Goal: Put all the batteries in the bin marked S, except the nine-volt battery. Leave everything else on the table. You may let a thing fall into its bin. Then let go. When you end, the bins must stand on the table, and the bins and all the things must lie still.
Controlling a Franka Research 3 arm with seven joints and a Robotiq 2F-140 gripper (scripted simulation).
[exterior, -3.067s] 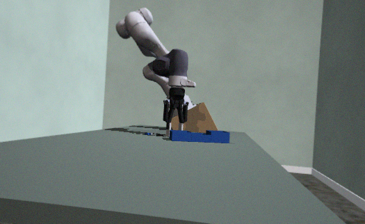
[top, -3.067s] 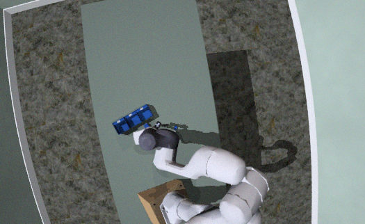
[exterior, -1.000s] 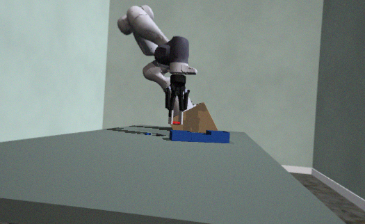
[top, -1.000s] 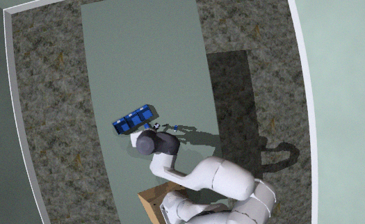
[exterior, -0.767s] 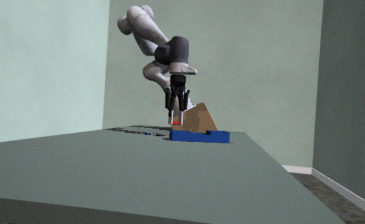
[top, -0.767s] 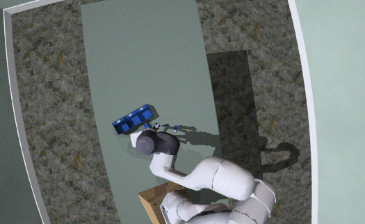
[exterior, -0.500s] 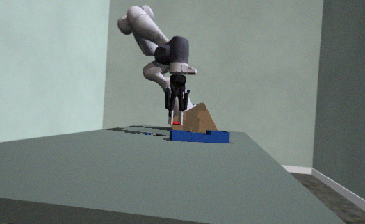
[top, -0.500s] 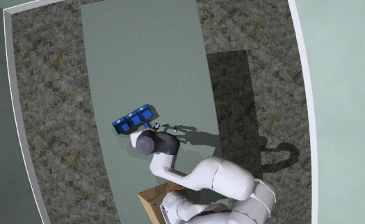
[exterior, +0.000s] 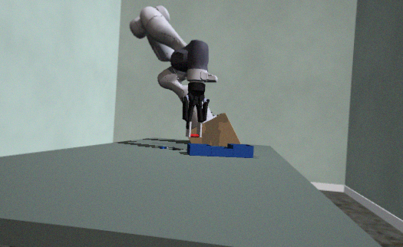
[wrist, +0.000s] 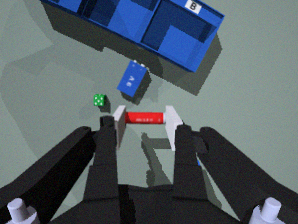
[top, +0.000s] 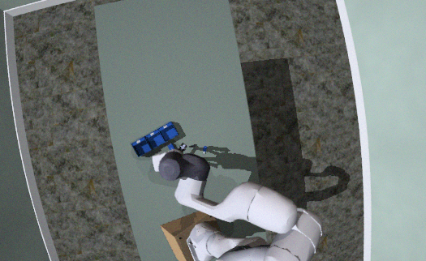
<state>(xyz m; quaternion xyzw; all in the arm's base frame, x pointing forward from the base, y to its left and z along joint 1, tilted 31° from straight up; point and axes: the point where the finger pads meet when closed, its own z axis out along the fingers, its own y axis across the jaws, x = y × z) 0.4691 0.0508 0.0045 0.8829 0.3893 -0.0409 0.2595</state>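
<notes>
My gripper (wrist: 145, 116) (exterior: 195, 133) is shut on a small red battery (wrist: 144, 117) (exterior: 195, 135), gripped by its two ends and held above the table. A row of three blue bins (wrist: 178, 42) (top: 156, 139) (exterior: 219, 150) stands just ahead; the middle bin (wrist: 119, 4) is marked S and the right bin (wrist: 174, 32) is marked B. A blue blocky nine-volt battery (wrist: 133, 79) lies on the table in front of the bins, below and ahead of my fingers. A small blue item (top: 204, 149) (exterior: 163, 147) lies on the table to the side.
A green die (wrist: 100, 100) lies on the table left of the nine-volt battery. A brown cardboard box (top: 179, 233) (exterior: 221, 132) stands by the robot base behind the bins. The table edge (top: 114, 162) runs close to the left end of the bins.
</notes>
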